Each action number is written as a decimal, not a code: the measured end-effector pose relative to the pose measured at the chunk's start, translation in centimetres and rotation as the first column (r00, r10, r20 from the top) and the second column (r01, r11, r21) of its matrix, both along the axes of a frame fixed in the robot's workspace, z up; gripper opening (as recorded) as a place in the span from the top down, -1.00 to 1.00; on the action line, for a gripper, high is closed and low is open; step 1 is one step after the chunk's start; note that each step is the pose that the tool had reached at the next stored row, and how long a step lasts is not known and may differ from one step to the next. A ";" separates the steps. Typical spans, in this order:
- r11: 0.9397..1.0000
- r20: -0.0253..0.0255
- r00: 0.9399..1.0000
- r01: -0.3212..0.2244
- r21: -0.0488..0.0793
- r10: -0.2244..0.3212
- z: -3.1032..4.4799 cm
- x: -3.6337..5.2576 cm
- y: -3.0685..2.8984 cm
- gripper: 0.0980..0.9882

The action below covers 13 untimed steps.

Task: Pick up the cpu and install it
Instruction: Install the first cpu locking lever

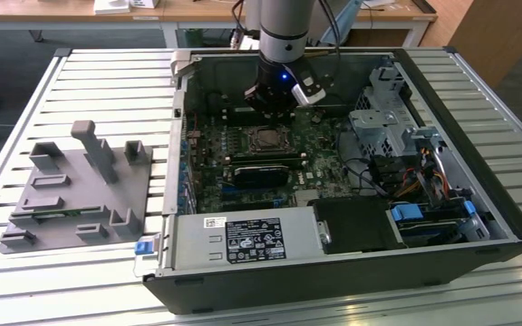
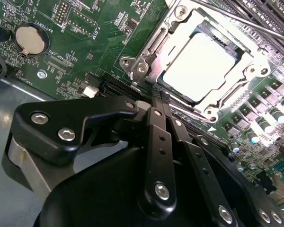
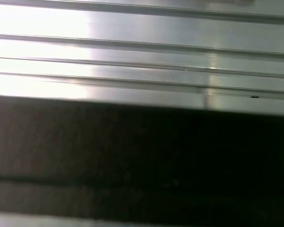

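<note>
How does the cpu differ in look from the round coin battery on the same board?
The cpu is square and pale silver-grey; the coin battery is round and duller. The cpu lies inside a metal socket frame, while the battery sits in a black ring holder. The cpu is the larger. Both are flat, metallic and lie on the green motherboard.

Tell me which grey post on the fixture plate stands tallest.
The grey post near the middle of the fixture plate, on the exterior view's left. It rises well above the short blocks around it.

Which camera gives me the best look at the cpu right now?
The second wrist view: the cpu sits large and bright inside the socket frame, just past the gripper. In the exterior view it is a small square below the arm.
</note>
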State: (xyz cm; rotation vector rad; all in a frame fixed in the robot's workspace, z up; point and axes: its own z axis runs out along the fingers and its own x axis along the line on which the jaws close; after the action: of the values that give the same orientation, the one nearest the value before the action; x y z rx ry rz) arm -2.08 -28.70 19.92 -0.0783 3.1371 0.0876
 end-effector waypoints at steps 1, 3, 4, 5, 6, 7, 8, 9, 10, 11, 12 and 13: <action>1.000 0.000 1.000 0.000 0.000 0.000 0.05 0.00 0.00 0.98; 1.000 0.000 1.000 0.000 0.000 0.000 0.10 0.00 0.01 0.98; 1.000 0.000 1.000 0.000 0.000 0.000 0.11 0.00 0.00 0.98; 1.000 0.000 1.000 0.000 0.000 0.000 0.14 0.00 0.00 0.98; 1.000 0.000 1.000 0.000 0.000 0.000 0.16 0.00 0.00 0.98; 1.000 0.000 1.000 0.000 0.000 0.000 0.19 0.00 0.00 0.98; 1.000 0.000 1.000 0.000 0.000 0.000 0.19 0.00 0.00 0.98; 1.000 0.000 1.000 0.000 0.000 0.000 0.19 0.00 0.00 0.98; 1.000 0.000 1.000 0.000 -0.001 0.000 0.18 0.01 0.00 0.98; 1.000 0.000 1.000 0.000 -0.003 0.000 0.16 0.01 0.00 0.98; 1.000 0.000 1.000 0.000 -0.005 0.000 0.11 0.01 0.00 0.98; 1.000 0.000 1.000 0.000 -0.007 0.000 0.07 0.02 0.00 0.98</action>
State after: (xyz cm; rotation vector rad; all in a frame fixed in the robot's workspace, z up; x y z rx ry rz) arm -2.06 -28.71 19.99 -0.0786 3.1378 0.0772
